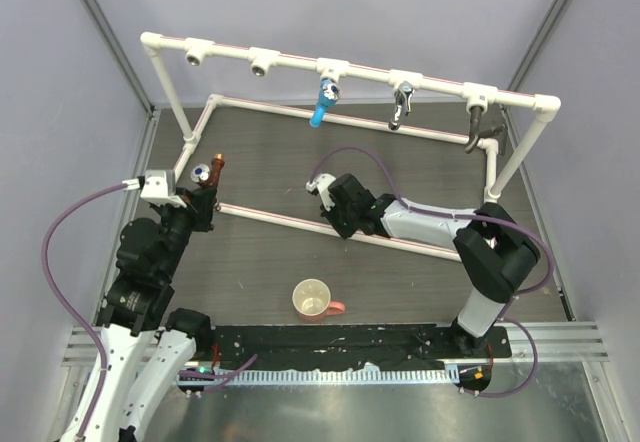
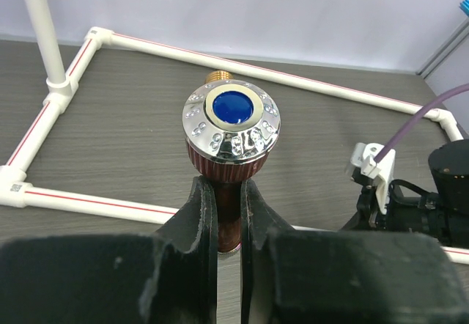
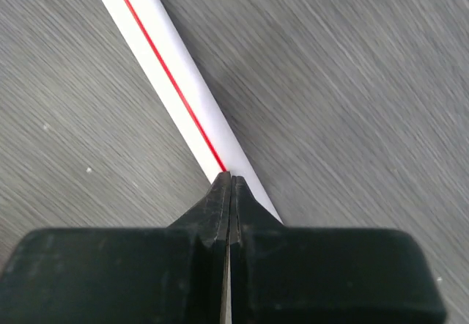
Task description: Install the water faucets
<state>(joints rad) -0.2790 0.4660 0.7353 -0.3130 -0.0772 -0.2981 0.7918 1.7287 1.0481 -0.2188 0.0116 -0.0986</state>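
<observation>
My left gripper (image 1: 203,200) is shut on the copper-coloured faucet (image 1: 212,172), held upright above the left end of the frame. In the left wrist view my fingers (image 2: 201,214) clamp its reddish-brown body (image 2: 229,207) under its chrome cap with a blue centre (image 2: 231,122). A blue faucet (image 1: 322,104), a chrome faucet (image 1: 400,105) and a dark faucet (image 1: 478,127) hang from tee sockets on the raised white pipe (image 1: 300,60). Two left sockets (image 1: 194,54) (image 1: 263,62) hold nothing. My right gripper (image 1: 330,194) is shut and empty over the front base pipe (image 3: 176,82).
The white pipe frame's base (image 1: 270,217) lies on the dark table. A cream cup (image 1: 312,300) with a pink handle stands near the front middle. Purple cables loop from both arms. Grey walls close in on the left and right.
</observation>
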